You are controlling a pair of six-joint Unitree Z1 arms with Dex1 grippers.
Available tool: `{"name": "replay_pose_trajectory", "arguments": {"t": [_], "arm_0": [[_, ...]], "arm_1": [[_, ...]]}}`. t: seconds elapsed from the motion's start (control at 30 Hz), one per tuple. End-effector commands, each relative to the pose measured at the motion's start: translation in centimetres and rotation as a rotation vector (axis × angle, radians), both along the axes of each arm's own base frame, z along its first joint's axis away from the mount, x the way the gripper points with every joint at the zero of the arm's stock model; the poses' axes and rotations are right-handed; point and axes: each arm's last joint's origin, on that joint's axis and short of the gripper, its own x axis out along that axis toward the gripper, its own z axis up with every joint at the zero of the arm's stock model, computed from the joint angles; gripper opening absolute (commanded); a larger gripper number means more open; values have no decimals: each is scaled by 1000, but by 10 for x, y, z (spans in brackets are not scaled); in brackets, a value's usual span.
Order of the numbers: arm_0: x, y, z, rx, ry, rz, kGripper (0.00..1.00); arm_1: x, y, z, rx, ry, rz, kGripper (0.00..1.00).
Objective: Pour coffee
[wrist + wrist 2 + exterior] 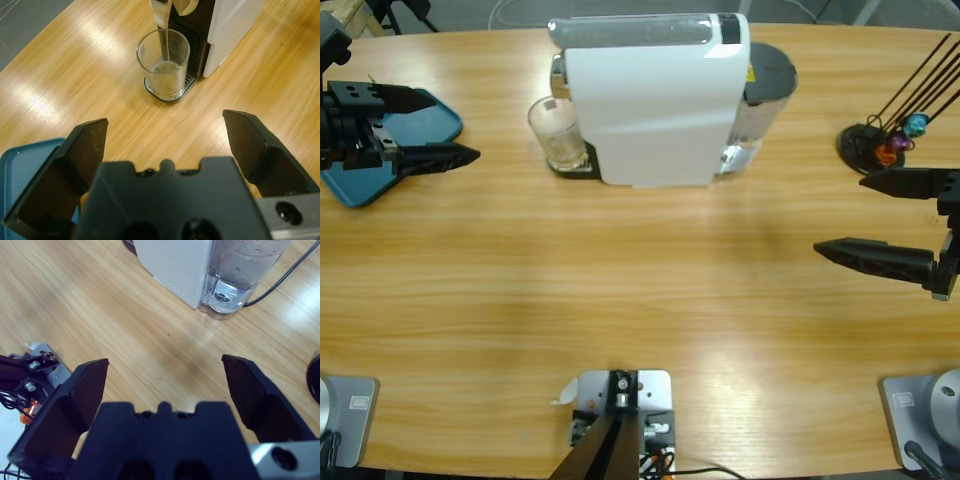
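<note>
glass dead ahead of left hand, way closer than right hand
sits upright under the machine spout, coffee shallow inside; both hands wide open, holding nothing.

Table: glossy wood grain. Machine: smooth white plastic. Tumbler: clear glass. Tray, 9 o'clock: matt blue plastic.

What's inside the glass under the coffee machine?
A thin stream falls from the spout into the glass, where a shallow pool of pale coffee sits. The drip tray beneath is mostly covered.
</note>
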Motion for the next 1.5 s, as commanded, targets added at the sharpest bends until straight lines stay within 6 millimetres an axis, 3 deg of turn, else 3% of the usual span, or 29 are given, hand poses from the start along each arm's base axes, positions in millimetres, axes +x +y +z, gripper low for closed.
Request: {"name": "replay_pose_trajectory", "arguments": {"t": [0.03,0.47,0.7,0.83,1.13,1.23,1.5], "arm_0": [[0,3,-6,5,13,-21,1000],[-13,15,-5,2,-19,-45,1000],[-15,36,0,-39,-51,-75,1000],[2,42,-9,-25,-51,-99,1000],[58,28,-55,-75,-7,-247,1000],[74,23,-62,-108,-32,-262,1000],[100,10,-84,-224,3,-260,1000]], "arm_1": [[1,-1,-15,-29,39,-23,1000],[4,1,-16,-32,55,-15,1000],[3,2,-16,-26,63,-2,1000],[6,5,-17,-30,76,5,1000],[11,9,-19,-45,97,13,1000],[14,11,-21,-57,103,17,1000],[15,13,-21,-61,104,26,1000]]}}
